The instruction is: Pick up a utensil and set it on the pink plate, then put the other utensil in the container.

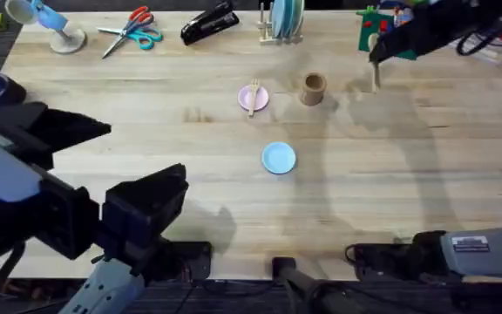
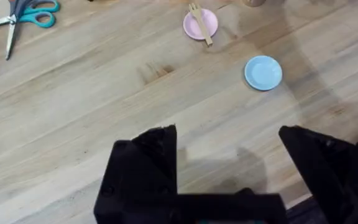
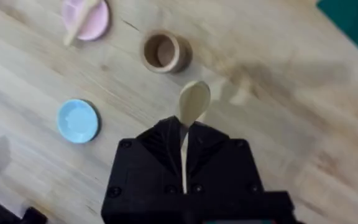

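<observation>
pale wood counter [image 1: 146,131] | fork [image 1: 253,96] lying across pink plate [image 1: 244,98], done | right fingers [image 3: 184,134] pinching spoon [image 3: 193,102] by handle, bowl end out, hovering beside container [image 3: 161,51] | left fingers [image 2: 229,155] spread wide, idling | tip: centering spoon over cup mouth, lowering before releasing
</observation>
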You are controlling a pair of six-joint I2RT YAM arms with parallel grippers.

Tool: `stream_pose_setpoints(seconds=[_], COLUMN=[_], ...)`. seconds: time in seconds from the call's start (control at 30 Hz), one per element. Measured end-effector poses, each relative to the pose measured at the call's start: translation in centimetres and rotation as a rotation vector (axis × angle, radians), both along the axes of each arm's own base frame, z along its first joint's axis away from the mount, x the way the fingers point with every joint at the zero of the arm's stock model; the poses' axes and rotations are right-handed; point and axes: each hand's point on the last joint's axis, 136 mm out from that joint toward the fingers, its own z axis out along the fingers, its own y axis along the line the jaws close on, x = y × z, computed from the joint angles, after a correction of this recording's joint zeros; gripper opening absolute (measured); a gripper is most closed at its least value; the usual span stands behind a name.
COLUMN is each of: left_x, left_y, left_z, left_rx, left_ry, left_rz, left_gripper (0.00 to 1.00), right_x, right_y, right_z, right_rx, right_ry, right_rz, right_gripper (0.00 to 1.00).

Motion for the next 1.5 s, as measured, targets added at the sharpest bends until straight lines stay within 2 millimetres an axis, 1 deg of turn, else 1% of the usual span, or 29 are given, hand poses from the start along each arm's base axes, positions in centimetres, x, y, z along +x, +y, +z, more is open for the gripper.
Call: stream_pose_setpoints(seconds=[0.17, 0.33, 0.4, 0.53, 0.7, 0.87, 0.97, 1.07, 1.23, 1.5], left_x=[0.0, 0.0, 0.0, 0.0, 0.0, 0.0, 0.0, -0.1, -0.1, -0.1], left_y=[0.0, 0.0, 0.0, 0.0, 0.0, 0.0, 0.0, 0.0, 0.0, 0.0], left_z=[0.0, 0.0, 0.0, 0.0, 0.0, 0.0, 0.0, -0.2, -0.1, -0.2], left_rx=[0.0, 0.0, 0.0, 0.0, 0.0, 0.0, 0.001, 0.003, 0.003, 0.003], left_ry=[0.0, 0.0, 0.0, 0.0, 0.0, 0.0, 0.003, 0.008, 0.008, 0.008], left_rz=[0.0, 0.0, 0.0, 0.0, 0.0, 0.0, 0.0, 0.0, 0.0, 0.0], left_gripper=[0.995, 0.994, 0.995, 0.995, 0.995, 0.995, 0.995, 0.994, 0.995, 0.993], right_x=[0.3, 0.4, 0.4, 0.2, -0.1, 0.0, 0.3, 0.8, 1.7, 2.7], right_y=[-1.1, -1.9, -1.7, -0.7, 0.7, 2.5, 3.4, 4.0, 4.3, 4.4], right_z=[1.7, 4.1, 4.9, 5.9, 6.4, 5.9, 5.6, 5.3, 4.2, 1.6], right_rx=[0.159, 0.287, 0.302, 0.296, 0.259, 0.286, 0.352, 0.439, 0.533, 0.583], right_ry=[-0.082, -0.234, -0.306, -0.425, -0.555, -0.613, -0.655, -0.699, -0.728, -0.723], right_rz=[0.074, 0.194, 0.271, 0.42, 0.6, 0.715, 0.766, 0.789, 0.794, 0.8], right_gripper=[0.029, 0.029, 0.029, 0.029, 0.029, 0.029, 0.029, 0.029, 0.029, 0.029])
